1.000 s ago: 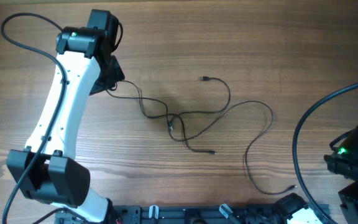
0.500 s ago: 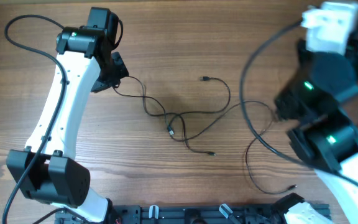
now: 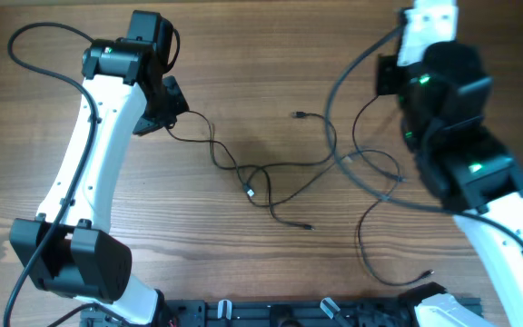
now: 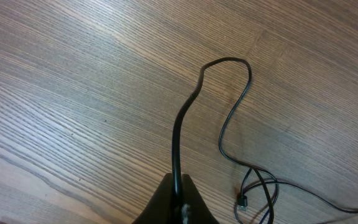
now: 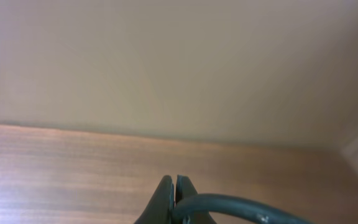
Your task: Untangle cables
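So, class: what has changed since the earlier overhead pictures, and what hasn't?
The right arm swung in from the right edge, up over the right-hand cables. Nothing newly gripped or released. The left gripper stays shut on a cable; the cables lie much as before.

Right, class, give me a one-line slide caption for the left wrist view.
Left pincer shut on a thin black cable that loops away across the wooden table.

Thin black cables [image 3: 250, 187] lie tangled at frame centre, loops crossing left of middle, small plugs on free ends, one strand pinched in the left claw [image 4: 180, 190].
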You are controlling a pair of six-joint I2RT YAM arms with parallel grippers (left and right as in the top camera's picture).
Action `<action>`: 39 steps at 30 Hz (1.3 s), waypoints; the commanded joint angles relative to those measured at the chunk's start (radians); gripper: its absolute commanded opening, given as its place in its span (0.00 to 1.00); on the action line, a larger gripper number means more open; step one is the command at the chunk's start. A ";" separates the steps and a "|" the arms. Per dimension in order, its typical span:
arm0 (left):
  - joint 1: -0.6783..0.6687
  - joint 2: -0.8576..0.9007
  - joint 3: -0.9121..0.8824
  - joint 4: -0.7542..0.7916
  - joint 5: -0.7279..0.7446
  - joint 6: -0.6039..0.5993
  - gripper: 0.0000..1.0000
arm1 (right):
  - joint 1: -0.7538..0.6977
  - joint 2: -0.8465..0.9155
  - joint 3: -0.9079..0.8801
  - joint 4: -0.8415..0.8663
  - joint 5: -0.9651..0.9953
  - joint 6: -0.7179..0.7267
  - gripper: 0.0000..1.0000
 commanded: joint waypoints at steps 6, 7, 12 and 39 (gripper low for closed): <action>-0.001 0.007 0.005 -0.001 0.002 0.001 0.04 | -0.408 -0.020 0.142 -0.163 -0.199 0.126 0.04; -0.001 0.007 0.005 -0.001 0.002 0.001 0.04 | -0.473 -0.019 0.172 -0.189 -0.199 0.122 0.04; -0.001 0.007 0.005 -0.001 0.002 0.001 0.04 | -0.751 -0.019 0.254 -0.237 -0.266 0.122 0.04; -0.001 0.007 0.005 0.000 0.002 0.001 0.04 | -1.203 0.240 0.256 -0.312 -0.337 0.491 0.04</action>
